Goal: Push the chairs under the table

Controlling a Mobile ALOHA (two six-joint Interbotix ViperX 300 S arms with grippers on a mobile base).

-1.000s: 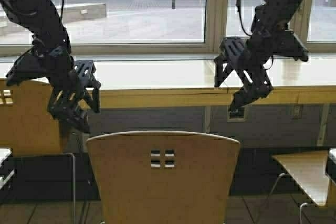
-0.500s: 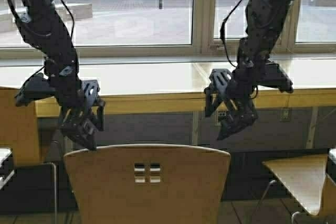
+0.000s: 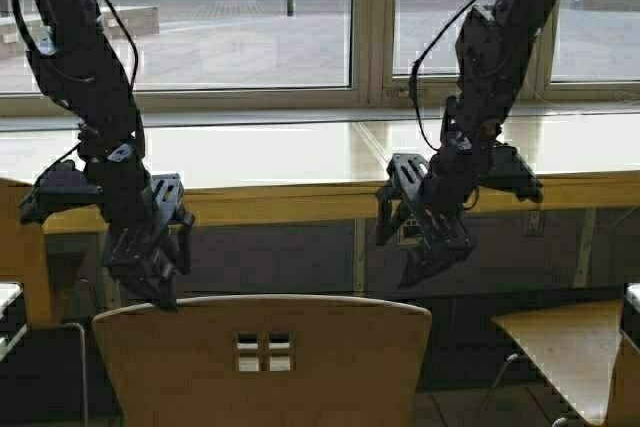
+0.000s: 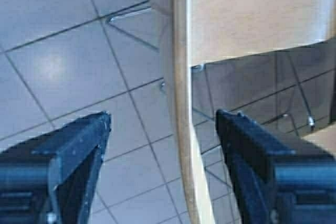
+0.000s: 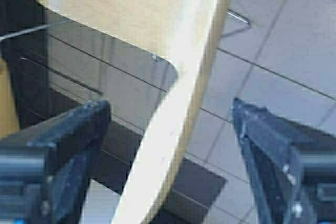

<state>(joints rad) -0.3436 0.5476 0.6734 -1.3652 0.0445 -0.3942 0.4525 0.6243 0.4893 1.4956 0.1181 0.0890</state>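
Note:
The nearest of the chairs (image 3: pixel 262 359), tan with a grid of small square cut-outs, stands with its back to me, short of the table (image 3: pixel 260 152). My left gripper (image 3: pixel 150 287) hangs over the backrest's top left corner. It is open, and in the left wrist view the backrest edge (image 4: pixel 181 103) runs between the spread fingers of that gripper (image 4: pixel 163 124). My right gripper (image 3: pixel 422 265) hovers just above the top right corner. It too is open, its fingers (image 5: pixel 73 135) astride the backrest edge (image 5: pixel 178 108) in the right wrist view.
A second tan chair (image 3: pixel 20 247) stands at the far left and a third chair's seat (image 3: pixel 560 342) shows at the right. Windows rise behind the table, with a dark panel below its front edge (image 3: pixel 280 202). The floor (image 4: pixel 63 61) is pale tile.
The robot has moved: the whole scene has shifted left and down in the high view. Both arms have come down to the corners of the middle chair's backrest.

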